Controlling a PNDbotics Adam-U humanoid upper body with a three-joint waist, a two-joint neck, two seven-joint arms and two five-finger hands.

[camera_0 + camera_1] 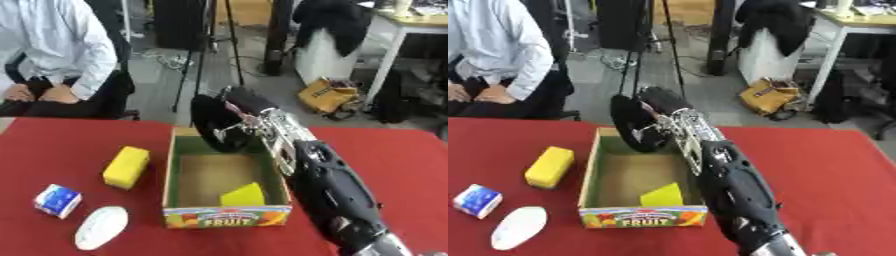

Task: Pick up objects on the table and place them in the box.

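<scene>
A cardboard box [226, 218] with FRUIT printed on its front stands mid-table, and a yellow wedge [243, 195] lies in its near right corner. My right arm comes in from the lower right along the box's right wall. My right hand [252, 114] hovers over the box's far edge, fingers curled round a black round thing [213, 131] that hangs above the far left part of the box. Left of the box lie a yellow sponge block [127, 166], a small blue and white carton [58, 201] and a white oval thing [101, 226]. My left hand does not show.
The red table [833, 165] stretches bare to the right of the box and my arm. Beyond its far edge are the floor, a tripod [203, 55] and a yellow bag [328, 95].
</scene>
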